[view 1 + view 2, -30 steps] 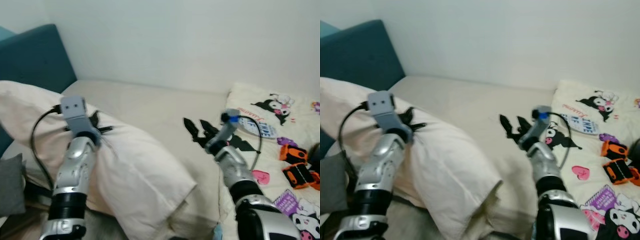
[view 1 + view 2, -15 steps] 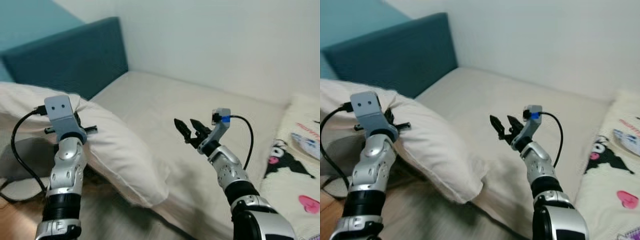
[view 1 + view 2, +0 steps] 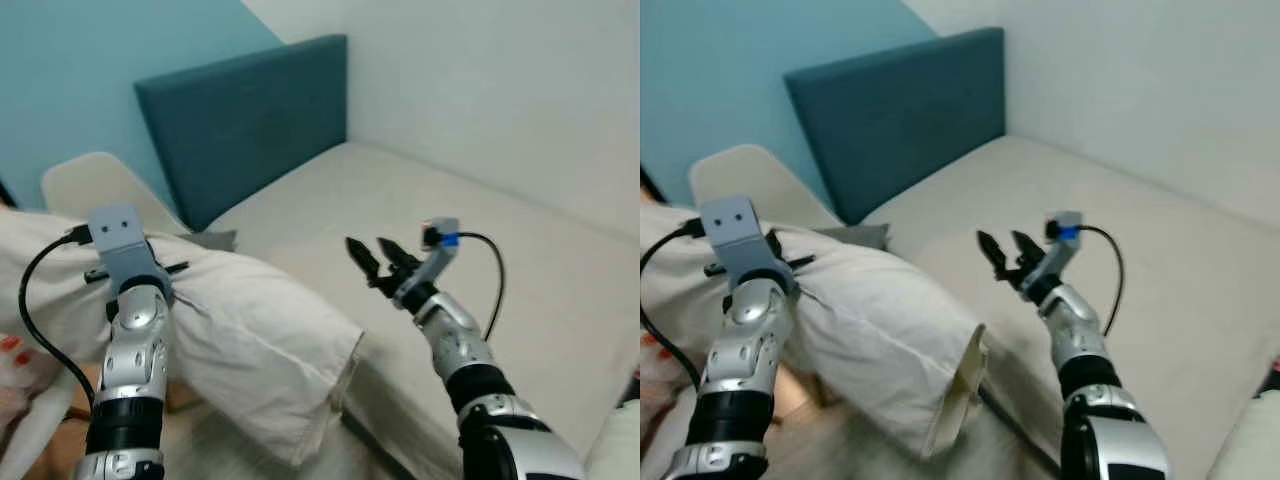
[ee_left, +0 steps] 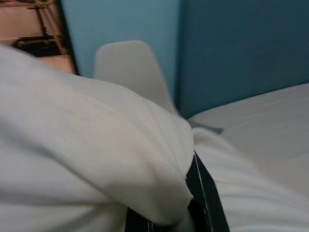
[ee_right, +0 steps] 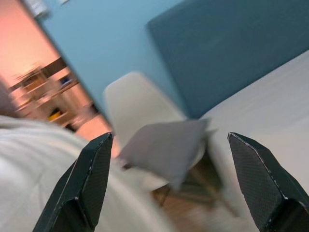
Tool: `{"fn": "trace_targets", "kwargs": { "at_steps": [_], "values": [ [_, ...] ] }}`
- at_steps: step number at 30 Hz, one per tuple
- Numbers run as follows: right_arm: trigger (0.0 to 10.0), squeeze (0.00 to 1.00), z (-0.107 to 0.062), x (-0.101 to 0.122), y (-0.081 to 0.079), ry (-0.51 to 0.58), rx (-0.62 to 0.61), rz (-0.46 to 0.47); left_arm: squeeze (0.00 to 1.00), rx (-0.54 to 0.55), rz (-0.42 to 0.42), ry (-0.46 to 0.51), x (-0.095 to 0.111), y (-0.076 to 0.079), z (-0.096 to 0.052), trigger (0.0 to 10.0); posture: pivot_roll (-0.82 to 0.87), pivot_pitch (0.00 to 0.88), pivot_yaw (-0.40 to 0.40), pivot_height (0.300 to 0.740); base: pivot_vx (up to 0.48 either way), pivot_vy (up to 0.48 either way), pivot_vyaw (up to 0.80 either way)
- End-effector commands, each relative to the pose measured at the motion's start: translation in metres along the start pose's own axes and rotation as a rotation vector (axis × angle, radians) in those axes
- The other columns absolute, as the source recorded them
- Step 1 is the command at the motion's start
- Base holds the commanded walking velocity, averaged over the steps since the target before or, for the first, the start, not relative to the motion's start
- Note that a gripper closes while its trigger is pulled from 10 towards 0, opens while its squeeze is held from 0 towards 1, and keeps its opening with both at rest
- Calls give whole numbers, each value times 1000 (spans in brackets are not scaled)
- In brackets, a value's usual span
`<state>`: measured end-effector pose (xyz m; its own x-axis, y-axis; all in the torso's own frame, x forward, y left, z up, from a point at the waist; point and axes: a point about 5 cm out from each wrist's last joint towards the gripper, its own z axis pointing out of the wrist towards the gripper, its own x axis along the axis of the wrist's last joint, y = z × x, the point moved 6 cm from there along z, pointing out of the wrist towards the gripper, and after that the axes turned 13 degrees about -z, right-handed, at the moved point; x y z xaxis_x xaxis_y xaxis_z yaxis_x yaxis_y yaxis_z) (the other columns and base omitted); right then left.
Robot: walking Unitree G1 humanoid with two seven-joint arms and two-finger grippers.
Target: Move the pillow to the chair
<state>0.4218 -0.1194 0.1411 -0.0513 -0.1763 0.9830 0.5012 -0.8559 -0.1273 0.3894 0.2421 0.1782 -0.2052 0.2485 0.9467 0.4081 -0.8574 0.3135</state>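
Pillow (image 3: 250, 340) carried off the bed (image 3: 470, 260), bunched in the closed left claw (image 3: 150, 275), trailing corner hanging low beside the bed edge. View swung leftward over the last second: patterned blanket gone from sight, headboard (image 3: 250, 120) and white chair (image 3: 95, 185) now ahead, gray cushion (image 5: 166, 147) on its seat. Right claw (image 3: 375, 262) spread open, empty, above the mattress. Judged: turn toward chair nearly complete; placement pending.

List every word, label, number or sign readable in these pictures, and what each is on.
None can be read. The pillow, chair, headboard, bed and wall are plain. Shelf items behind the chair are too blurred to show any text.
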Motion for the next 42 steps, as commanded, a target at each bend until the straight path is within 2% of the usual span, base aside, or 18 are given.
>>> {"fn": "trace_targets", "kwargs": {
  "at_steps": [1, 9, 18, 26, 42],
  "values": [
    [10000, 0, 0, 0, -1, 4, 8, 16, 0, -17, 8, 97, 26, 5, 0, 10000, -113, 20, 54, 711, 0, 0, 794],
    [10000, 0, 0, 1, -3, 10, 19, 18, 0, -25, 17, 98, 26, 9, -1, 10000, -115, 26, 53, 711, 0, 0, 794],
    [10000, 0, 1, 3, -5, 17, 32, 18, 0, -99, -1, 88, 24, 21, -4, 10000, -115, 25, 52, 711, 0, 0, 794],
    [10000, 0, 3, 5, -11, 23, 56, 14, 0, -221, -11, 42, 13, 46, -12, 10000, -117, 24, 50, 711, 0, -253, 794],
    [10000, 0, 3, 4, -16, 17, 83, 4, 0, -183, -32, 40, 14, 38, -9, 10000, -119, 23, 47, 711, 0, -30, 794]
  ]
}}
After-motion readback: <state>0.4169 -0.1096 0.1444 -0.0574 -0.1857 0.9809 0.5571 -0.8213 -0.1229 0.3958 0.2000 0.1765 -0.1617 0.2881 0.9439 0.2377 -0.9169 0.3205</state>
